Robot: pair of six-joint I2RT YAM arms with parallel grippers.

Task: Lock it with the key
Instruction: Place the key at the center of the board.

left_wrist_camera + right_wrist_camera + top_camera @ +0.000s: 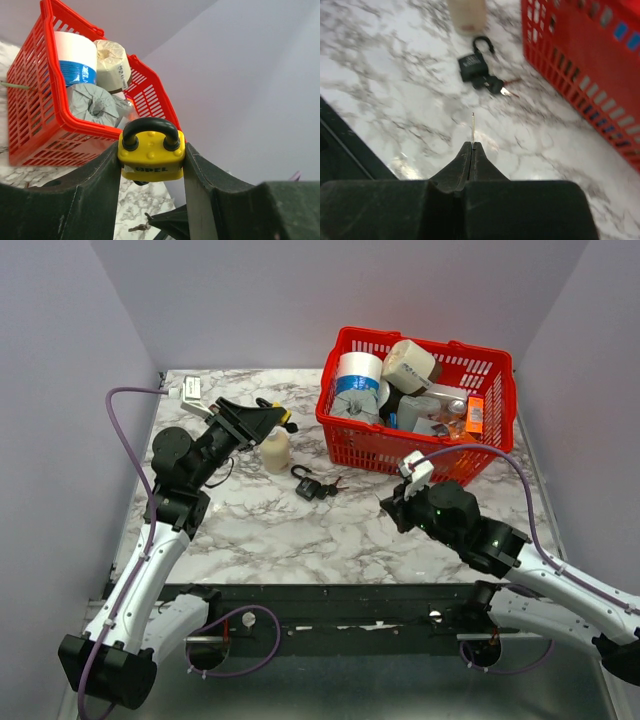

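The left jaws are clamping the yellow padlock (151, 155) aloft; the right jaws are pinching a thin key (472, 125), not yet inserted.

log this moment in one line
left gripper: holds yellow padlock | right gripper: shut on key | black padlock: on table near red basket

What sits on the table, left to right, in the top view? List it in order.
Beige bottle → black padlock → red basket.
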